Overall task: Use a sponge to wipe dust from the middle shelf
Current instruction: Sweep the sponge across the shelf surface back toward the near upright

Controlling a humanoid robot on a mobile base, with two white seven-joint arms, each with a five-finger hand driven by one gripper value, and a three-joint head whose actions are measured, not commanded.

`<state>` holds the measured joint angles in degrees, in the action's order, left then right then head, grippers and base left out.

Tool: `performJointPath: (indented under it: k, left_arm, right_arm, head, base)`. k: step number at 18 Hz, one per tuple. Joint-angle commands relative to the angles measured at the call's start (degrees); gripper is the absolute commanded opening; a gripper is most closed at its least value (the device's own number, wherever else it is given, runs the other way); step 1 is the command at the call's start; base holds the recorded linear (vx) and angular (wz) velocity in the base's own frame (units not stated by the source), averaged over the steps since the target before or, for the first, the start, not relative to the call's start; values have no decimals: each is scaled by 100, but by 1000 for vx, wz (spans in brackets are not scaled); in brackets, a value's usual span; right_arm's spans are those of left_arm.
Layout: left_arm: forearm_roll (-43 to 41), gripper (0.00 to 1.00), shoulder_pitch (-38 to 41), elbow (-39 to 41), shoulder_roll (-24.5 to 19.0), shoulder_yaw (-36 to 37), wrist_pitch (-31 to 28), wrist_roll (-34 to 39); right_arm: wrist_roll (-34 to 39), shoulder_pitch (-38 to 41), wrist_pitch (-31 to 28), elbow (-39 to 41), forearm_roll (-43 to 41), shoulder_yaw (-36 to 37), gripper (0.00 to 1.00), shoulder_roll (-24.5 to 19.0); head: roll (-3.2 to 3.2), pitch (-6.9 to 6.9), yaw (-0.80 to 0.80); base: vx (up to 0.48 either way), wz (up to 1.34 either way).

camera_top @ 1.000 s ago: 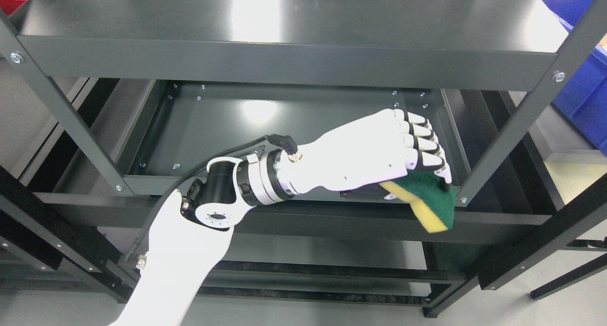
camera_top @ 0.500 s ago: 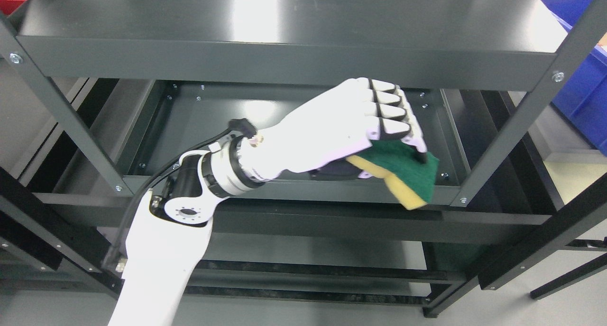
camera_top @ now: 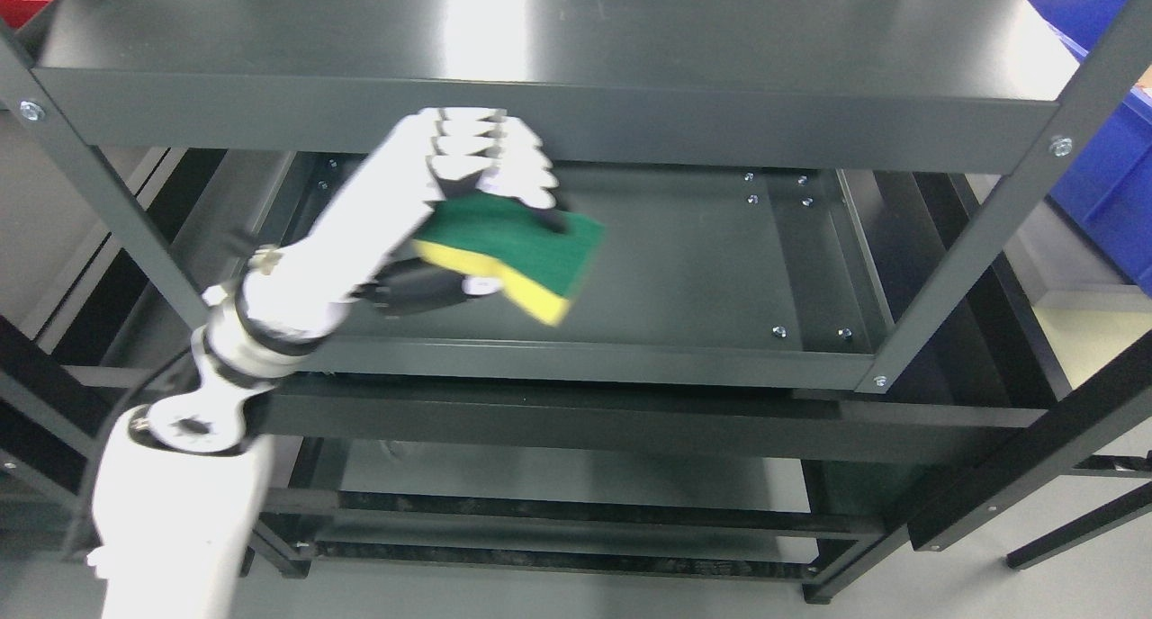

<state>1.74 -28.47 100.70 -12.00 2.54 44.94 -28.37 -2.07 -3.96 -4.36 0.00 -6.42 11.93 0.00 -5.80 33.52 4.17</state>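
- Left robot hand: clenched around the sponge, fingers curled over the green top face and thumb underneath; the arm enters from the lower left, and the hand is blurred by motion
- Sponge: yellow body with a green scrubbing layer facing up, tilted with its yellow corner lowest; it sits over the left-centre part of the middle shelf, and whether it touches the shelf floor cannot be told
- Change from one second ago: the robot hand and sponge were then at the right front corner of the middle shelf, with the sponge overhanging the front lip beside the right post; half a second ago they had risen and moved back over the right part of the shelf; now they lie well to the left, with the knuckles in front of the front edge of the top shelf
- Forearm: its wrist joint, formerly near the middle of the shelf front, now shows at the lower left beside the left post
- Middle shelf: its right half, covered by the robot hand earlier, is now exposed, showing bolts near the front right corner
- Blue bin: at the right edge behind the rack, in the same place as before
- Right arm: not visible
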Motion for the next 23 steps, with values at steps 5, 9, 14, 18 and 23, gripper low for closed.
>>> performJointPath:
  k: [5,9,14,18,23]
  left_arm:
    - [2110,1,1685,-191,-2561,-3520,6,7]
    - [2305,2,2205,-262,-2605,-3796,6,7]
    - [2261,1,2030,-157,-2526,-2876,6,-2]
    - [1718,1,1416,-112,-2378,-1425,6,-28]
    - [391,1,370,-43,-1018,-9,6,-133]
  right_arm:
    - [-4,0,-4,100,0,2,100,100]
    - [-4,0,-4,100,0,2,100,100]
    - [-4,0,-4,100,0,-7,100,100]
    - [-4,0,-4,100,0,-7,100,100]
    - [-4,0,-4,100,0,2,100,100]
  head:
    - [0,0,0]
    - [0,0,0]
    - [0,0,0]
    - [0,0,0]
    - [0,0,0]
  base:
    - [0,0]
    - [0,0]
    - [0,0]
    - [0,0]
    - [0,0]
